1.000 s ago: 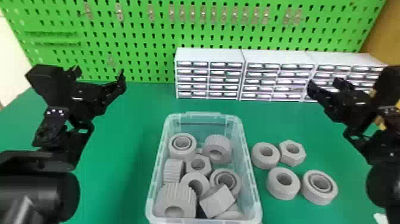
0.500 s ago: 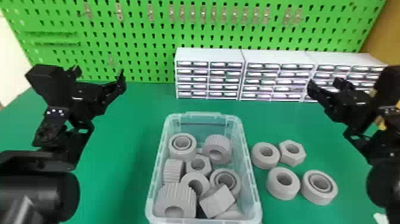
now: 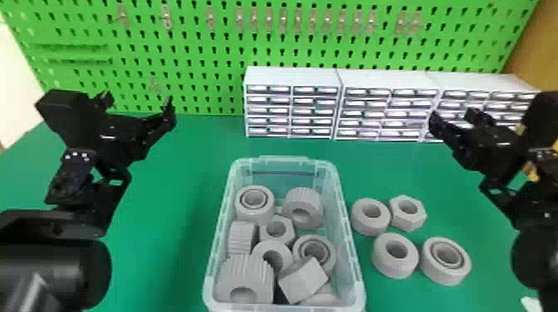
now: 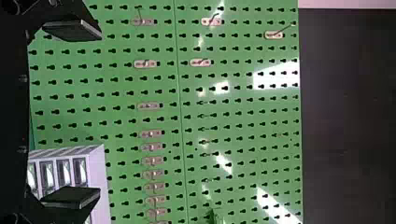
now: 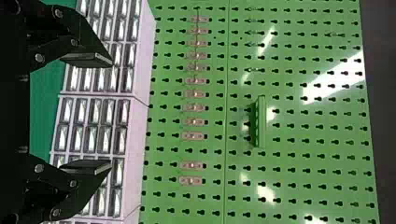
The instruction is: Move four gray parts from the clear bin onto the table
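Clear plastic bin [image 3: 286, 164] holds ridged, ringed and hexagonal gray parts [image 3: 249, 271].

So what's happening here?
Nothing is being handled: the robot's left gripper and right gripper are open and empty, raised either side of the clear bin. Four gray parts lie on the table to its right, matching the task's count; other gray parts remain inside.

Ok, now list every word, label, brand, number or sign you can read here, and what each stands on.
No text can be read.
White drawer units: any marks on the drawer fronts are too small to read.
Green pegboard: none to be made out.
Clear bin and gray parts: none to be made out.
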You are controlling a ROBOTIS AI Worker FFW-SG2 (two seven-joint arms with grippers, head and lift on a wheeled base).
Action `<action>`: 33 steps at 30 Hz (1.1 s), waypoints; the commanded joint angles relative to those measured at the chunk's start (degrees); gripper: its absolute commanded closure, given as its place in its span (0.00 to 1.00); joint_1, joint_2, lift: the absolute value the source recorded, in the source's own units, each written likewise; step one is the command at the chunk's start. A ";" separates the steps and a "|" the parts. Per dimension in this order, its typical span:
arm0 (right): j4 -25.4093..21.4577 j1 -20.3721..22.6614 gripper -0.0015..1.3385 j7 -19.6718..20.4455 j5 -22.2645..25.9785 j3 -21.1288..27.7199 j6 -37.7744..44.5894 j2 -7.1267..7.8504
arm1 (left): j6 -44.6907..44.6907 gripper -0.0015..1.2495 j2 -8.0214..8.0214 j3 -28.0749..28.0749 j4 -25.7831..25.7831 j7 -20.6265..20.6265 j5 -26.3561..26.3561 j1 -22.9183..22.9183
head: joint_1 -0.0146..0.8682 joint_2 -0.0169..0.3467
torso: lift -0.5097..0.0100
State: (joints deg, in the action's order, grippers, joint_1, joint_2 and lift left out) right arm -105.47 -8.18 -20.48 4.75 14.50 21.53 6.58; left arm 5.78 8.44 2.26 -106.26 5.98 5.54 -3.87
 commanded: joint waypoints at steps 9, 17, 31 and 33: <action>0.00 -0.08 0.37 0.09 0.00 0.00 0.00 0.01 | 0.02 0.09 0.00 -0.06 0.00 0.00 0.00 0.00 | 0.78 0.14 | 0.89; 0.00 0.01 0.37 0.09 0.00 0.00 0.00 0.01 | -0.07 0.09 0.00 0.02 0.00 0.00 0.00 0.00 | 0.78 0.14 | 0.89; 0.00 -0.08 0.37 0.09 0.00 -0.26 0.00 0.19 | 0.02 0.09 0.00 -0.06 0.09 0.00 0.00 -0.09 | 0.78 0.14 | 0.89; 0.00 -0.08 0.37 0.09 0.00 -0.26 0.00 0.19 | 0.02 0.09 0.00 -0.06 0.09 0.00 0.00 -0.09 | 0.78 0.14 | 0.89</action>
State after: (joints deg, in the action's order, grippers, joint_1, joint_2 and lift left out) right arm -105.47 -8.18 -20.39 4.75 14.29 21.53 6.76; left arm 5.78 8.44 2.20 -106.25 5.98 5.54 -3.87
